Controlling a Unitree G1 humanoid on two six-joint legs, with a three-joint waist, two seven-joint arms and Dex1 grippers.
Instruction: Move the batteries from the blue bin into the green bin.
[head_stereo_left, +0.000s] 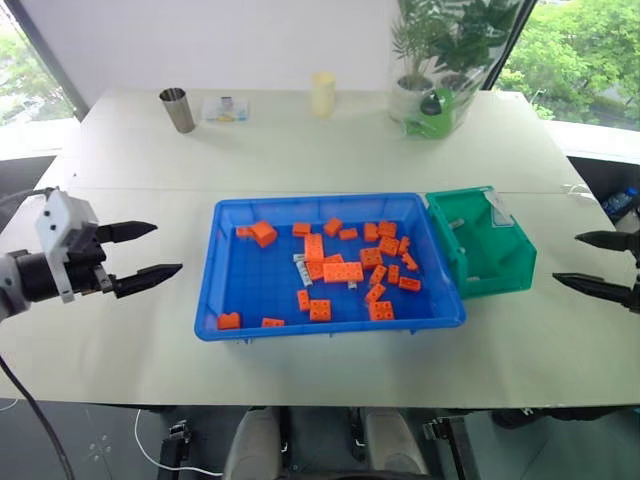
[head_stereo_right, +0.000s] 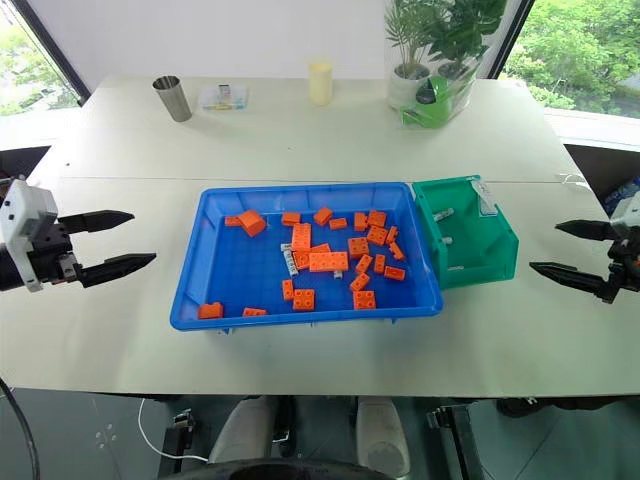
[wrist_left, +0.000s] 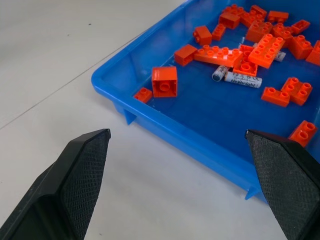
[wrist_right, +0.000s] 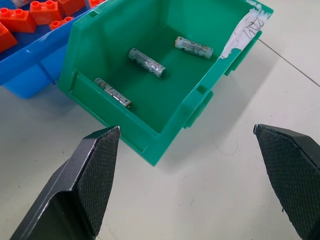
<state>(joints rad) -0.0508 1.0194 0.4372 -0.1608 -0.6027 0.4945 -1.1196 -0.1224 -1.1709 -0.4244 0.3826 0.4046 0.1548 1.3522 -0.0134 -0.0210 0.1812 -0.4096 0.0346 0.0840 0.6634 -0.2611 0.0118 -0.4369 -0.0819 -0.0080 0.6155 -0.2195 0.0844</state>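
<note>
1. Left tool (head_stereo_left: 145, 256) released, jaws spread, hovering over surface (head_stereo_left: 120, 350) just off blue bin (head_stereo_left: 212, 290); empty, likely staged for a reach in.
2. Right tool (head_stereo_right: 565, 250) released, wide, empty, beside green bin (head_stereo_right: 500, 235); aimed at its open side.
3. About three batteries (wrist_left: 235, 76) left in blue bin, lying amid bricks (head_stereo_left: 342, 271); cramped pick, brick snag likely.
4. Three batteries (wrist_right: 146, 62) already lying in green bin, butted against blue bin: short transfer.
5. Cup (head_stereo_left: 178, 109), plant (head_stereo_right: 430, 60) at far edge, clear of work.
</note>
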